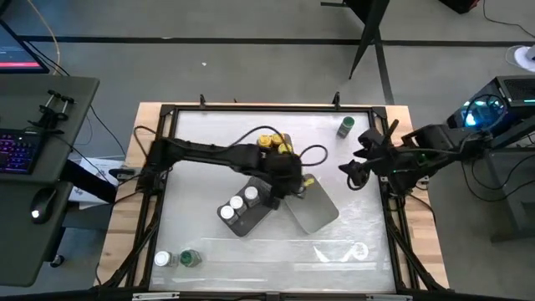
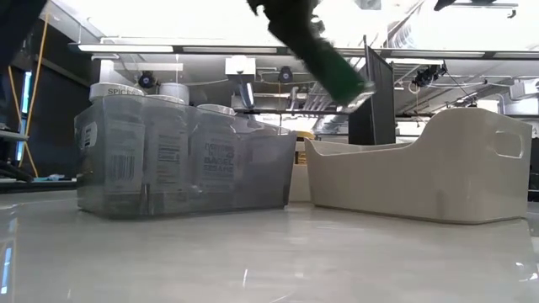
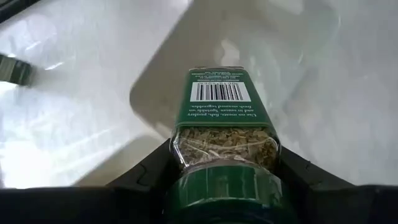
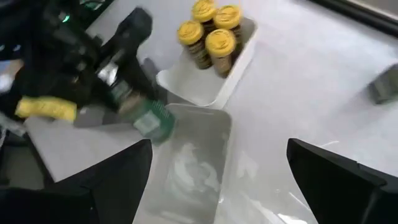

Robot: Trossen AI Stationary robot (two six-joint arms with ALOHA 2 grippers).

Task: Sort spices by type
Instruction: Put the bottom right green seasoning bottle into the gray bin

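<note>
Placing step: left gripper point(image 3: 227, 180) clamped a green jar point(image 3: 222, 124), held tilted over the empty white tray point(image 4: 193, 158). Next move called for lowering it in and letting go. Right gripper point(image 4: 217, 180) waited at the table's right, fingers spread, empty.

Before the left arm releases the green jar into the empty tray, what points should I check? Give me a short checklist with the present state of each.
1. Grip: the left gripper is shut on the green-lidded jar, a finger on each side. Ok.
2. Position: the jar hangs over the empty tray, seen from the right wrist view. Ok.
3. Tray free: nothing lies inside it. Ok.
4. Jar attitude: it is tilted in the low view, not upright. Not ok if it must stand.
5. Height above the tray floor: cannot tell.
6. Right gripper is open and waits at the table's right side, apart from the tray. Ok.
</note>
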